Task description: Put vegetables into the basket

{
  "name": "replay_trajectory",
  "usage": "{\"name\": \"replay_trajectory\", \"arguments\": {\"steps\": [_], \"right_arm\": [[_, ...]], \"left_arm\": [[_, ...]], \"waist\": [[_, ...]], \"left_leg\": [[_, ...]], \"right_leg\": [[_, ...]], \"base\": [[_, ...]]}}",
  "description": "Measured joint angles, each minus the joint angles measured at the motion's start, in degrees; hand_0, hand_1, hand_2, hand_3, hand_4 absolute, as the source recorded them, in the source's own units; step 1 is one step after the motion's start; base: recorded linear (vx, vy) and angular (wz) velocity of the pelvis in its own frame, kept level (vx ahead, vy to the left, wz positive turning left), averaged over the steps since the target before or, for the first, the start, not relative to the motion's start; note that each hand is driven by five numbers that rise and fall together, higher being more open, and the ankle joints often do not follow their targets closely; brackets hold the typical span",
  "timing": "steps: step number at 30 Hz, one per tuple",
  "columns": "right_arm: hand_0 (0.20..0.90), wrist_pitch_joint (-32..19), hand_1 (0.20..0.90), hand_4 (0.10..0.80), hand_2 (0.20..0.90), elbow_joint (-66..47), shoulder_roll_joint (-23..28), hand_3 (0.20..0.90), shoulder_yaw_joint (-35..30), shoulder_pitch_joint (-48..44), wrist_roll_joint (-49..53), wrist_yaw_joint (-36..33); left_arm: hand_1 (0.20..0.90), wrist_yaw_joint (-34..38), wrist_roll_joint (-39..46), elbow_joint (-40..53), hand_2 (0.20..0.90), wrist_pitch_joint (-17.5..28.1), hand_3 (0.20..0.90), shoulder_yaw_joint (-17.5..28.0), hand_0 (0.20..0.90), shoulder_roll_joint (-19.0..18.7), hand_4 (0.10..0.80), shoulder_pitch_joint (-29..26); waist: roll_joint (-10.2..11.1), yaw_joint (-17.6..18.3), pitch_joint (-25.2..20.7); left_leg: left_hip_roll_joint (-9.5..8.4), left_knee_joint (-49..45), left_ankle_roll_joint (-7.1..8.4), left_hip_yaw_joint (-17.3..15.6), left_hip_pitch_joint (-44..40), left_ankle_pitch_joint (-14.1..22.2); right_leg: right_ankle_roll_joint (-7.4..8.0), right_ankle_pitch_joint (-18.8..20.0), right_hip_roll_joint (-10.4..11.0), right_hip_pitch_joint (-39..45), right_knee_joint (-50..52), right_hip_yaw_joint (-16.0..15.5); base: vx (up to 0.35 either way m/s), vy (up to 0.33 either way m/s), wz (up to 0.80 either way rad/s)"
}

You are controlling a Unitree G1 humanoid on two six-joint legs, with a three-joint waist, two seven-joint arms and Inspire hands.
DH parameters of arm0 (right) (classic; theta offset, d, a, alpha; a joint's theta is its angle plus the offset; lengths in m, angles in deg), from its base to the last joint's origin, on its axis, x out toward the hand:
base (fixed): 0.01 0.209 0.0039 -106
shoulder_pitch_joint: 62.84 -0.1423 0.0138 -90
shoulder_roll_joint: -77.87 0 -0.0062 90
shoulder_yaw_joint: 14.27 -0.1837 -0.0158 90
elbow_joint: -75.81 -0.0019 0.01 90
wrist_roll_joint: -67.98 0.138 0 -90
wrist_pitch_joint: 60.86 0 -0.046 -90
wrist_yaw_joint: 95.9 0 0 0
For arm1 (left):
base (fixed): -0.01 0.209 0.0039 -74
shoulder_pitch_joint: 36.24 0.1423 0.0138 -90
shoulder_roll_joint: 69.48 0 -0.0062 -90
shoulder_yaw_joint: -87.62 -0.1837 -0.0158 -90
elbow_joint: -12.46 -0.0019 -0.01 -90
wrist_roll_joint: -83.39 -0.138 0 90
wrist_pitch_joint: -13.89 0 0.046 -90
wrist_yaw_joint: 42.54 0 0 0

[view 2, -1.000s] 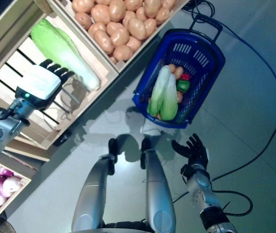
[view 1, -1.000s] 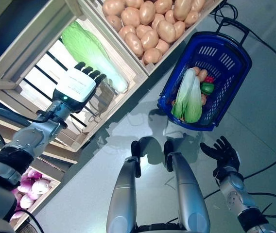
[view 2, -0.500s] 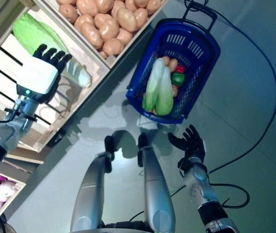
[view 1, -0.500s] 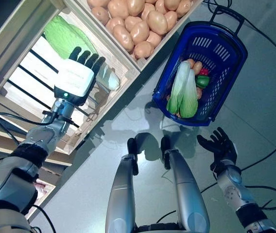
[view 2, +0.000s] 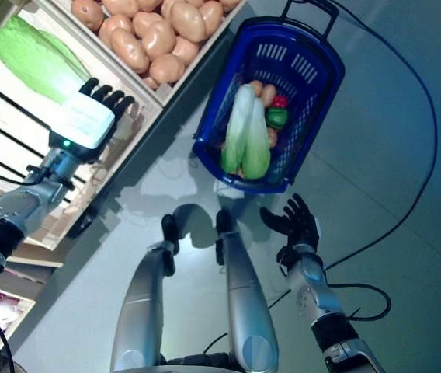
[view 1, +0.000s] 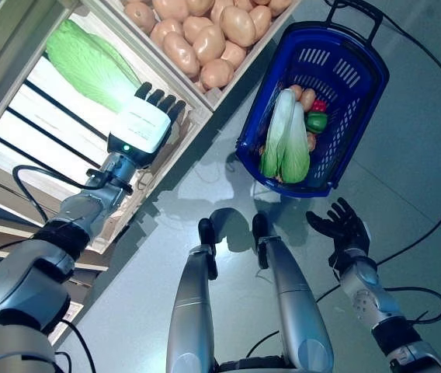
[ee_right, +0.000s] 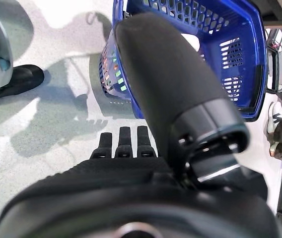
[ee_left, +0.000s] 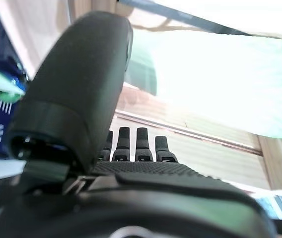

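Note:
The blue basket (view 1: pixel 337 66) stands on the floor next to the wooden stand. In it lie two long green-and-white leafy cabbages (view 1: pixel 283 140), a green pepper (view 1: pixel 316 121) and small red and orange pieces. My left hand (view 1: pixel 144 128) is open, reaching into a slatted crate. Its fingers (view 1: pixel 158 99) are at the near end of a long green cabbage (view 1: pixel 88 66), which also shows in the left wrist view (ee_left: pixel 220 79) just past the straight fingers (ee_left: pixel 131 144). My right hand (view 1: pixel 343 229) is open and empty, low over the floor on the near side of the basket (ee_right: pixel 250 59).
The wooden stand (view 1: pixel 197 116) with its crates runs along the left and top. A black cable (view 1: pixel 438 70) lies on the floor beyond the basket. A person's shoe (ee_right: pixel 273 116) shows by the basket in the right wrist view.
The camera has shifted. My left hand has moved along the crate from beside the cabbage to its near end. My right hand stays open by the basket.

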State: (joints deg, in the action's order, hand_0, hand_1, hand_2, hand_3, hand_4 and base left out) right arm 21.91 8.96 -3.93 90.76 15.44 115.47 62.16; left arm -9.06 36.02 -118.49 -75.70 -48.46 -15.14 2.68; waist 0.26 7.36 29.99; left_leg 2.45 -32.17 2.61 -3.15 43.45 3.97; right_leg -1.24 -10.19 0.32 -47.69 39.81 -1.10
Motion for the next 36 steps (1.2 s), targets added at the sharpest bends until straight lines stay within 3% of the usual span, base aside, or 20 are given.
{"name": "replay_trajectory", "arguments": {"steps": [8,18,19,20,21,36], "right_arm": [[0.900,0.07,0.900,0.800,0.900,0.05,0.08,0.900,-0.01,-0.24,0.00,-0.84],[0.900,0.03,0.900,0.800,0.900,0.03,0.10,0.900,-0.23,-0.08,-0.03,-1.21],[0.900,0.00,0.900,0.800,0.900,0.02,0.10,0.900,-0.23,-0.09,-0.03,-1.21],[0.900,-0.04,0.900,0.800,0.900,0.02,0.10,0.900,-0.24,-0.09,-0.03,-1.21],[0.900,-0.12,0.900,0.800,0.900,0.01,0.10,0.900,-0.24,-0.09,-0.02,-1.20],[0.900,-1.36,0.900,0.800,0.900,-0.92,-0.01,0.900,-0.22,-0.07,0.09,-1.59]], "left_arm": [[0.900,-2.57,0.43,-2.22,0.900,-1.03,0.900,-0.64,0.900,0.06,0.800,-1.30],[0.900,1.69,-0.32,-4.94,0.900,-2.68,0.900,-0.67,0.900,0.21,0.800,-1.95],[0.599,2.58,-0.34,-4.93,0.599,-2.68,0.599,-0.66,0.599,0.29,0.599,-1.96],[0.406,2.89,-0.37,-4.93,0.406,-2.68,0.406,-0.64,0.406,0.34,0.471,-1.97],[0.300,3.43,-0.58,-4.97,0.300,-2.67,0.300,-0.65,0.300,0.43,0.400,-1.97],[0.300,8.06,-1.17,-5.36,0.300,-2.32,0.300,-0.61,0.300,1.25,0.400,-2.39]], "waist": [[0.11,1.02,0.00],[0.31,1.05,-0.02],[0.33,1.06,-0.03],[0.33,1.06,-0.03],[0.36,1.05,-0.02],[0.82,0.95,-0.06]], "left_leg": [[0.06,-0.50,-0.23,-0.39,1.42,0.15],[0.14,-1.58,-0.40,-0.36,3.96,0.23],[0.16,-1.61,-0.47,-0.34,4.05,0.28],[0.16,-1.62,-0.47,-0.34,4.09,0.28],[0.16,-1.64,-0.48,-0.32,4.17,0.28],[0.16,-1.17,-0.30,-0.17,2.65,0.14]], "right_leg": [[0.19,0.27,-0.01,-1.55,0.35,0.53],[0.36,0.77,-0.16,-3.84,0.71,0.57],[0.37,0.77,-0.16,-3.89,0.69,0.57],[0.37,0.78,-0.16,-3.91,0.68,0.56],[0.38,0.78,-0.16,-3.96,0.67,0.57],[0.39,1.10,-0.16,-2.19,-0.09,0.36]], "base": [[0.005,0.009,-0.03],[0.000,0.000,0.00],[0.000,0.000,0.00],[0.000,0.000,0.00],[0.000,0.000,0.00],[-0.015,-0.005,0.00]]}}
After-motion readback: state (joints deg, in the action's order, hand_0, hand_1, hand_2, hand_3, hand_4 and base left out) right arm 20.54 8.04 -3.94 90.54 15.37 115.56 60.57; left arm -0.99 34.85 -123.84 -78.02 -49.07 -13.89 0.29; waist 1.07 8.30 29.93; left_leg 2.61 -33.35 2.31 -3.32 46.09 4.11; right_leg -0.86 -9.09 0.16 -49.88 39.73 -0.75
